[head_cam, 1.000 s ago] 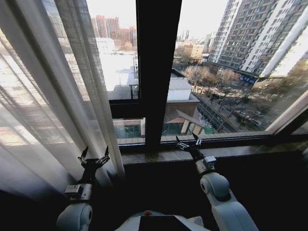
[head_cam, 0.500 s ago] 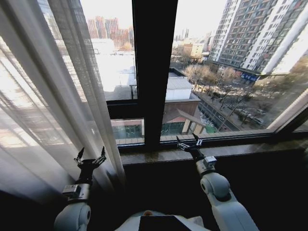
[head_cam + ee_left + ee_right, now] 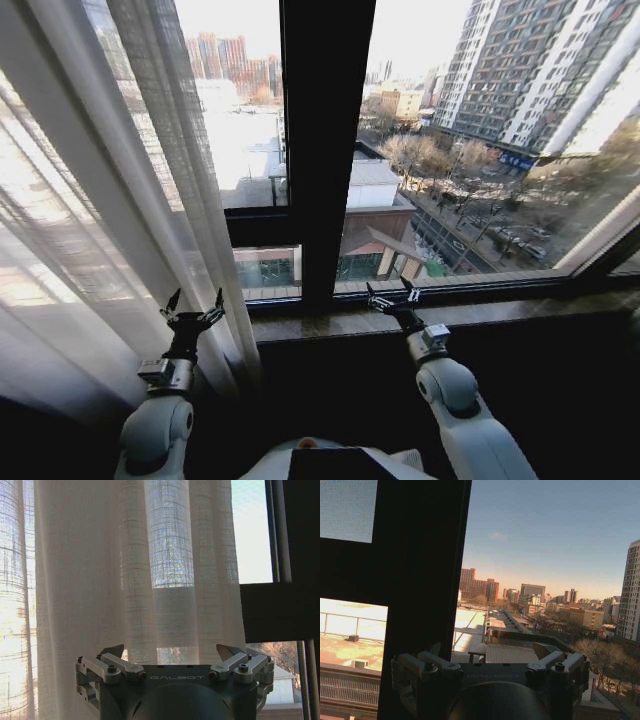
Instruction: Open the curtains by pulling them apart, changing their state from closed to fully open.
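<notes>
The sheer white curtains (image 3: 110, 190) hang bunched in pleats over the left part of the window, their inner edge near the dark centre mullion. My left gripper (image 3: 195, 310) stands open just in front of that inner edge, with nothing between its fingers. In the left wrist view the curtains (image 3: 125, 570) hang right before the open left gripper (image 3: 172, 652). My right gripper (image 3: 393, 296) is open over the window sill, facing bare glass. The right wrist view looks past the open right gripper (image 3: 487, 652) at the city outside.
A dark vertical mullion (image 3: 325, 150) splits the window. A stone sill (image 3: 500, 315) runs below the glass, with a dark wall under it. The right pane is uncovered and shows buildings and streets.
My left gripper swayed slightly left, then back right and a little upward by the curtain edge. The right arm has stayed still. The view itself shifted slightly.
</notes>
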Controlling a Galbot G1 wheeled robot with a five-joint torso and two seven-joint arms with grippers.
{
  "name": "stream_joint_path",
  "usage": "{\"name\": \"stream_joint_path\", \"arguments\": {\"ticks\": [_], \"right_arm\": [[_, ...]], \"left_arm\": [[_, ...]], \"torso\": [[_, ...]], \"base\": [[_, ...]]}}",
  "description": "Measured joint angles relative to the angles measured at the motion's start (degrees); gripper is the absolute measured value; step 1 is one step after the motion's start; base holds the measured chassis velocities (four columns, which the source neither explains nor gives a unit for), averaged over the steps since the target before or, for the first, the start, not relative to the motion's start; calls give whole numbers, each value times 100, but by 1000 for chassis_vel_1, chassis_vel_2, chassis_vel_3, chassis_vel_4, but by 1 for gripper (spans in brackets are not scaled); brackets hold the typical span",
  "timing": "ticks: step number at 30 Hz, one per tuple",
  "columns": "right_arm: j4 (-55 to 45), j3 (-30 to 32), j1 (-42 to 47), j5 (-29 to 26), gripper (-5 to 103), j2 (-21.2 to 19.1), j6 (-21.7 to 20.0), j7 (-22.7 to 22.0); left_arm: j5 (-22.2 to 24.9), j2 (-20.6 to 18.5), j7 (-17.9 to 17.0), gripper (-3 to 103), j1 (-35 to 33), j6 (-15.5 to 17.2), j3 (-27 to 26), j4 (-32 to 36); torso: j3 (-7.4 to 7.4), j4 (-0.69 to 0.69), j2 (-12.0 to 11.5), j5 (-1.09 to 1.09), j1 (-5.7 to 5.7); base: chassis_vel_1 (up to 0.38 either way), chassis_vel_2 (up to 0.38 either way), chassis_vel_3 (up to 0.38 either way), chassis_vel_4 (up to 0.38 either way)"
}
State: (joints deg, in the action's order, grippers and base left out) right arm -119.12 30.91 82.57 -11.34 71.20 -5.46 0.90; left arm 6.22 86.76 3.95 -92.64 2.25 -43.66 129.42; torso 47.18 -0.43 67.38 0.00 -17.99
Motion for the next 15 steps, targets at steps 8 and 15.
{"name": "stream_joint_path", "arguments": {"ticks": [8, 15], "right_arm": [[33, -69, -21, 21, 100, 19, 3, 5], [38, -31, 1, 20, 100, -19, 20, 6]], "left_arm": [[177, -76, -273, 100, 87, 65, -279, 8], [420, -252, -277, 100, 277, 361, -370, -44]], "torso": [[0, -1, 0, 2, 0], [0, -1, 0, 0, 0]], "base": [[0, 0, 0, 0], [0, 0, 0, 0]]}}
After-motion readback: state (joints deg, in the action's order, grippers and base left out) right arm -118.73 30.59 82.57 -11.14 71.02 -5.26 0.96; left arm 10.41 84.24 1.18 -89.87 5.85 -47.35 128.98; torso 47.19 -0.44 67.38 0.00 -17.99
